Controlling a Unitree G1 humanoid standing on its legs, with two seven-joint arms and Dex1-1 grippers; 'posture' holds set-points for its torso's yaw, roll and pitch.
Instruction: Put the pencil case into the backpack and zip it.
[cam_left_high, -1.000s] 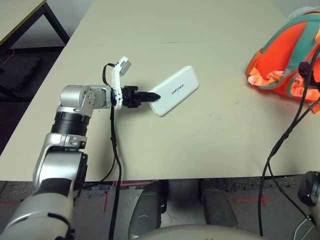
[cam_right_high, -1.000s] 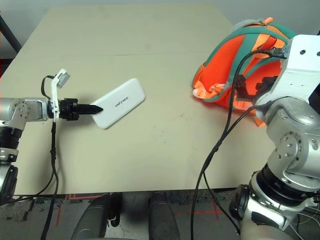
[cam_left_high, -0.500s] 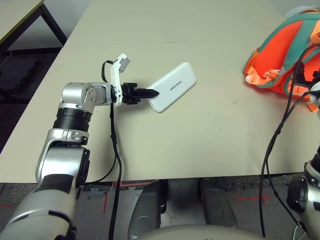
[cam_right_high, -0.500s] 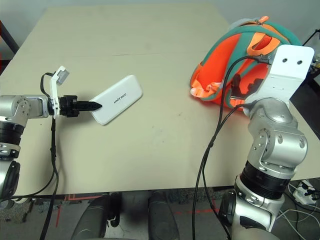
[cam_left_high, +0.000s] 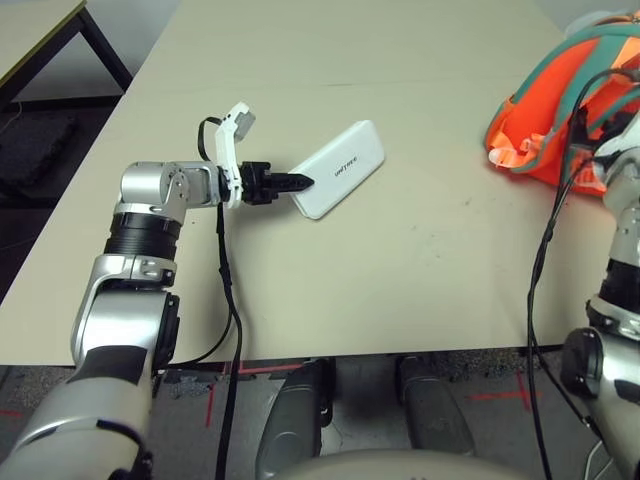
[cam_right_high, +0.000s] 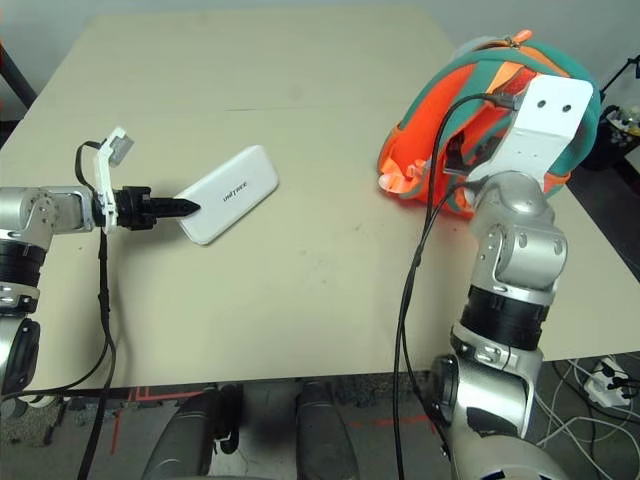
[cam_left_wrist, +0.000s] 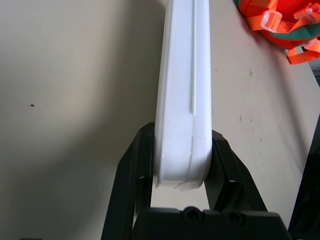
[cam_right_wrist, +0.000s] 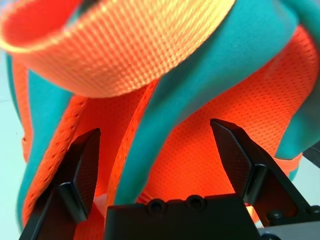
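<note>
Right eye view: A Unitree G1 humanoid works at a pale table (cam_right_high: 310, 300), its left gripper (cam_right_high: 198, 208) clasping the flat white pencil case (cam_right_high: 230, 195) by one end. The case sits at ten o'clock from the picture's centre, outside the backpack (cam_right_high: 410, 150), its long side running from eight o'clock to two o'clock, with the dark "UNITREE" lettering (cam_right_high: 235, 191) facing up. The silver left arm (cam_right_high: 30, 210) reaches in from nine o'clock. In the left wrist view, the two black fingers press on opposite faces of the case, its slim edge between them; whether it touches the tabletop cannot be told.

At two o'clock from the centre stands the orange backpack with teal trim, well apart from the case. The right arm (cam_right_high: 520, 250) stretches up from five o'clock to reach it, a white bracket (cam_right_high: 550, 115) near its end and black cables (cam_right_high: 408, 290) trailing down toward six o'clock. The right wrist view shows the right gripper (cam_right_wrist: 155, 126) released, its black fingers spread wide before the bag's orange mesh and teal bands, near a looping orange webbing strap (cam_right_wrist: 125, 50). Whether the fingers touch the fabric cannot be told.

At ten o'clock in the left eye view, a second table (cam_left_high: 35, 30) stands beyond the worktable's edge.
</note>
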